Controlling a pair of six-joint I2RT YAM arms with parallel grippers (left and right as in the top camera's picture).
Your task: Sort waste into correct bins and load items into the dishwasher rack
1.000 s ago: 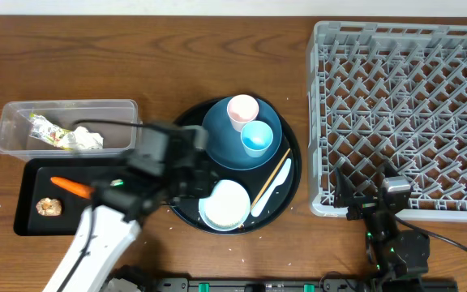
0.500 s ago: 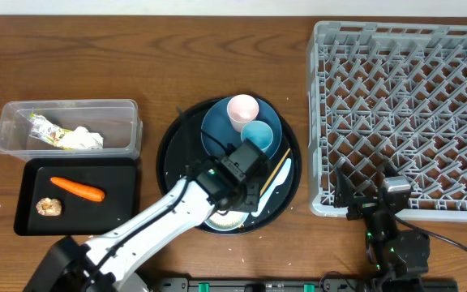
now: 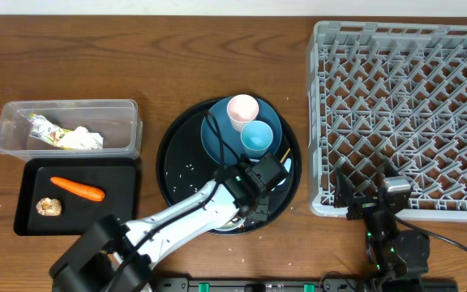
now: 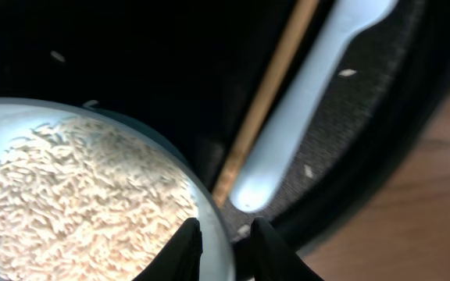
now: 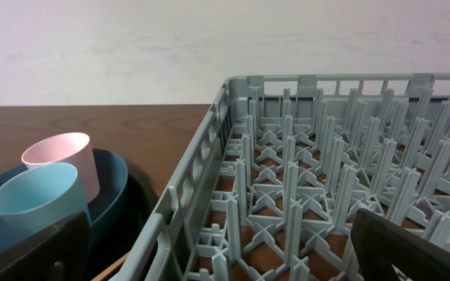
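Bowl rim between left gripper fingers

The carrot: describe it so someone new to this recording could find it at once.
Look left of the round black tray to the flat black rectangular tray in front of the clear tub. The carrot lies there: long and orange, unlike the small brown lump beside it.

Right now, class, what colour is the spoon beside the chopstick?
The spoon is pale blue-white, clearest in the left wrist view.
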